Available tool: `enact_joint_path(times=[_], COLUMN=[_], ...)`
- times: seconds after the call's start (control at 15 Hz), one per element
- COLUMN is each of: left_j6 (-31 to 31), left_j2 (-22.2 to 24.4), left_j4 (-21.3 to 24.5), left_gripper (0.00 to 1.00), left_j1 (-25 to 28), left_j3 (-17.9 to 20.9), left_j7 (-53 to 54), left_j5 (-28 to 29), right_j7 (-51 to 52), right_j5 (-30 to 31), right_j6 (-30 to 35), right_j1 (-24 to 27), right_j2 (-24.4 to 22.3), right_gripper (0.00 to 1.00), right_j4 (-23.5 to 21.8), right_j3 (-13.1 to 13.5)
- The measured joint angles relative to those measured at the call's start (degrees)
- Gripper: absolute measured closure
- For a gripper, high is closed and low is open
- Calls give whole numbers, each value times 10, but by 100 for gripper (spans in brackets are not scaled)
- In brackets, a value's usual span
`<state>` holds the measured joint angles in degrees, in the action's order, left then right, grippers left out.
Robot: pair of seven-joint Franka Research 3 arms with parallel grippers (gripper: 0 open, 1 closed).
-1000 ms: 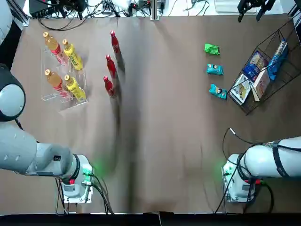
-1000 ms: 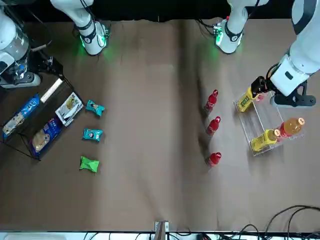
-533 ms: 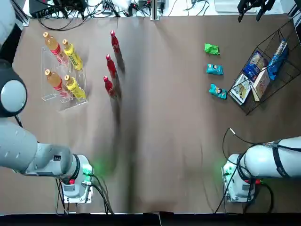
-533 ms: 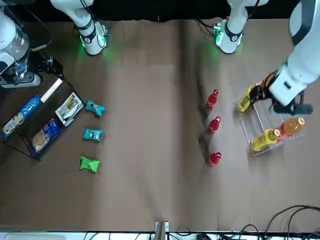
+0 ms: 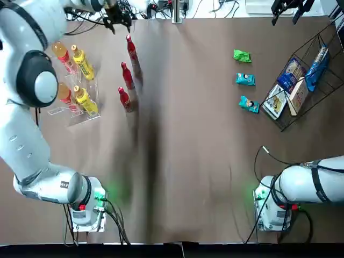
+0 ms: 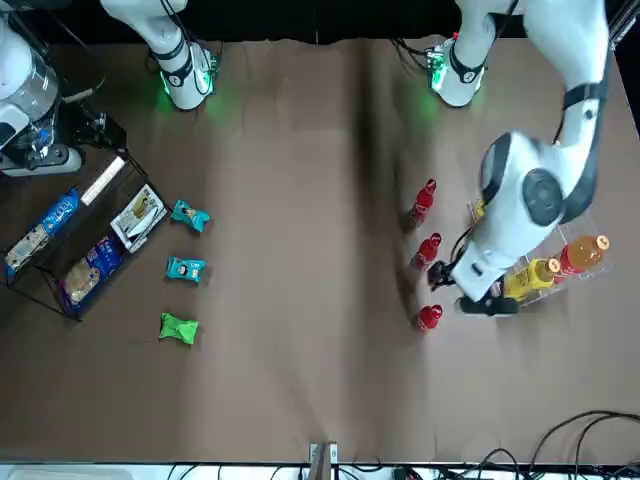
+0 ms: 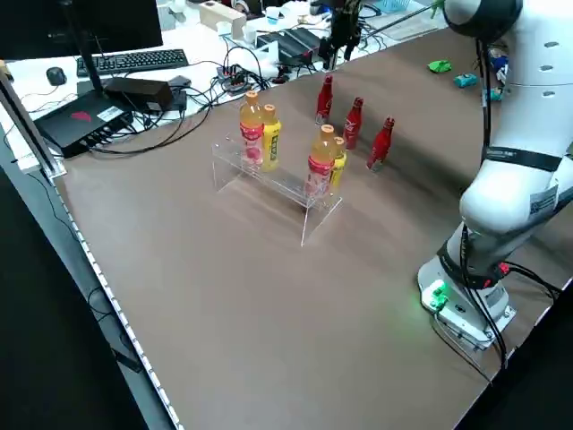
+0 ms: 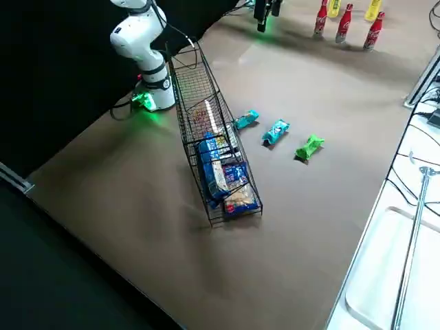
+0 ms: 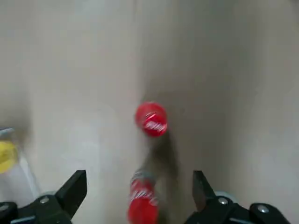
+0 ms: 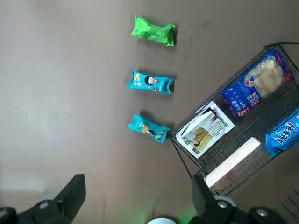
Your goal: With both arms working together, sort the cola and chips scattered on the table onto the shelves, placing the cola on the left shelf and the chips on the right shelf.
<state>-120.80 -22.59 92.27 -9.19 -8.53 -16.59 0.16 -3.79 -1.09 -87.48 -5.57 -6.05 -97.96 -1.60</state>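
Observation:
Three red cola bottles [image 5: 130, 47] [image 5: 126, 75] [image 5: 124, 98] stand in a row on the table [image 5: 183, 161], just right of the clear left shelf [image 5: 72, 110]. My left gripper [image 5: 115, 13] hangs open high above the far end of that row; its wrist view looks down on a red cap [image 9: 151, 119] and a second cola [image 9: 142, 205]. One green chips packet [image 5: 242, 56] and two teal ones [image 5: 245, 79] [image 5: 249, 104] lie beside the black wire right shelf [image 5: 285, 124]. My right gripper [image 5: 287, 8] stays open, raised over the right side of the table.
The left shelf holds orange bottles [image 5: 60, 52] and yellow bottles [image 5: 81, 62]. Larger blue-and-white packets [image 5: 293, 72] lie in the right shelf. Cables and equipment [image 5: 75, 8] line the far table edge. Both arm bases [image 5: 86, 209] [image 5: 274, 209] stand at the near edge.
My left arm has swung from over the left shelf towards the far end of the cola row. The right arm, the cola and the chips have not moved.

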Motion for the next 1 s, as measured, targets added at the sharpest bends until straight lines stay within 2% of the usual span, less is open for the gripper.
enact_joint_path(times=[0.2, 0.33, 0.4, 0.47, 0.8, 0.87, 1.0], left_j6=[-70, -87, -88, -90, -97, -97, -102], left_j2=[-43, -60, -64, -67, -71, -74, -77], left_j4=[-4, -9, -10, -10, -12, -12, -12], left_gripper=[1, 4, 10, 10, 23, 25, 29], left_j1=[-13, -12, -11, -10, -10, -10, -10], left_j3=[1, 4, 6, 7, 7, 7, 7], left_j7=[-30, -30, -30, -30, -33, -36, -36], left_j5=[0, 0, 2, 3, 4, 4, 4], right_j7=[1, 0, 0, 0, 0, -12, -88], right_j5=[0, 0, 0, 0, 0, 0, 0], right_j6=[-2, -13, -18, -20, -31, -61, -98], right_j1=[-3, -8, -8, -8, -7, -9, -10], right_j2=[2, 10, 18, 29, 101, 129, 150], right_gripper=[0, 0, 0, 0, 0, 0, 0], right_j4=[0, -1, -1, -2, -2, 2, 6], right_j3=[-2, -4, -4, -3, 1, 0, -1])
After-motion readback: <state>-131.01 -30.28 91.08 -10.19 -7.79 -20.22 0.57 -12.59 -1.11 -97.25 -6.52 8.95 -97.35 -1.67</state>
